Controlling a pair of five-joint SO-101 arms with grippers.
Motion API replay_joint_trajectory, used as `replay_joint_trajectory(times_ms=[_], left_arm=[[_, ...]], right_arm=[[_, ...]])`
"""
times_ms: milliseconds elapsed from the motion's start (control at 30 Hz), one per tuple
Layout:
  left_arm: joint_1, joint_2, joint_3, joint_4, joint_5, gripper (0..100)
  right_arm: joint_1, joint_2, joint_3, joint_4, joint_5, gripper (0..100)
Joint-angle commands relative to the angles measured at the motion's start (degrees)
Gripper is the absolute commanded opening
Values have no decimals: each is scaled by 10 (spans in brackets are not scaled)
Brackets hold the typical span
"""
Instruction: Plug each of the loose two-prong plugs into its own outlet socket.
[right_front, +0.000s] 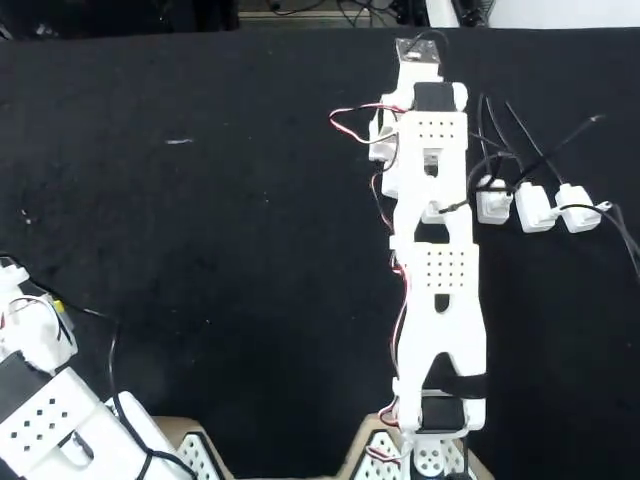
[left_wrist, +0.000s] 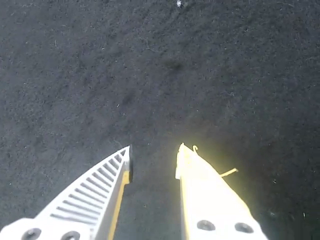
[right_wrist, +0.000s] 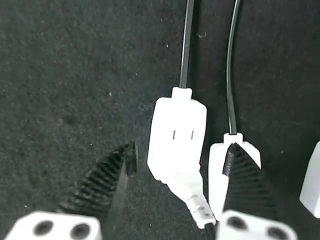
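- Black cloth covers the table. The left arm sits at the near left corner, well apart from the work.
- The right arm stretches up the right half of the table, with red and white servo wires trailing down its side.
- Three white cable ends lie in a row just beside that arm. Its body is just clear of the innermost one.
- Thin black cables run from the white pieces towards the far edge.
- Right gripper: jaws spread wide, holding nothing, straddling an outlet socket.
- One black ribbed finger stands clear of the socket. The other finger covers part of a second white body just beside it.
- A third white piece shows at the frame edge.
- The socket's long axis lies in line with its own cable, which leaves one end straight. The axis runs roughly along the gripper's fingers.
- Socket looks: a white, rounded block with two short parallel slots on the face turned to the wrist camera.
- A narrower white stub angles off the end away from the cable. It is possibly a plug, but I cannot tell.
- Left gripper: jaws parted and empty, over bare cloth.
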Motion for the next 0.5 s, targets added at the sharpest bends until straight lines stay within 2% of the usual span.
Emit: replay_joint_trajectory(times_ms=[0, 200, 467], left_arm=[[3, -7, -6, 0, -4, 161], [3, -7, -6, -2, -4, 161], [2, -7, -3, -3, -4, 161]], right_arm=[[-2, -14, -48, 19, -2, 258], [-8, -68, -56, 20, -3, 258], [-106, -210, -3, 20, 29, 258]])
